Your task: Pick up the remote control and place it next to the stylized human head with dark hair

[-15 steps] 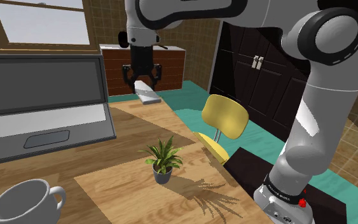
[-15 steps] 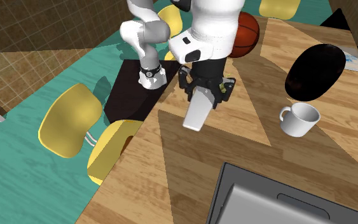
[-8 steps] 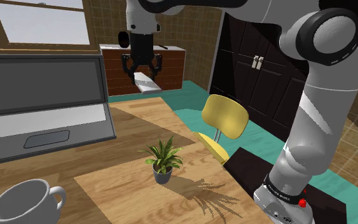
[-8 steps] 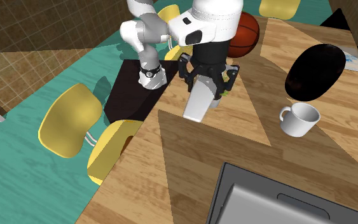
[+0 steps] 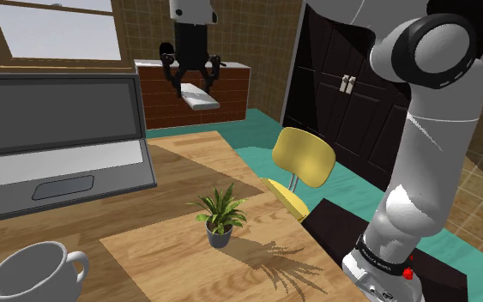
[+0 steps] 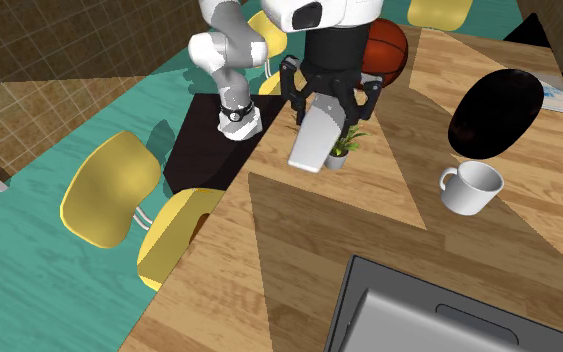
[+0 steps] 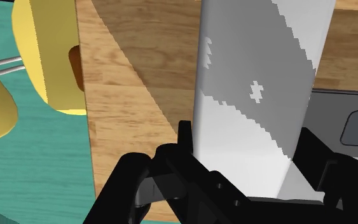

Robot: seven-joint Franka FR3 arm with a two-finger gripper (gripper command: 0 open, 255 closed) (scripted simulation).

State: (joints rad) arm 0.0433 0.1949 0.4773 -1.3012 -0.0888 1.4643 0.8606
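The pale grey, flat, oblong remote control (image 6: 312, 145) hangs in the air, clear of the wooden table (image 6: 369, 225). The all-black two-finger gripper (image 6: 327, 108) has it clamped at one end. In the wrist view the fingers press on the slab's two long edges and are spread only as wide as the remote. The rest of the remote slopes away from them towards the tabletop.

In the second exterior view the remote hangs just in front of a small green potted plant (image 6: 341, 150). An orange-brown ball (image 6: 386, 50) lies beyond the arm. Well apart, towards that view's right, lies a rounded black form (image 6: 496, 110), most likely the dark-haired head. A white mug (image 6: 474, 188) stands between it and a grey open laptop (image 6: 439, 310).

The pick-up looks complete, so the step in hand is the carry. The next move calls for taking the remote across the table towards the head, high enough to pass over the plant and the mug. It should then be lowered onto bare wood just beside the black form, without touching it, and released.
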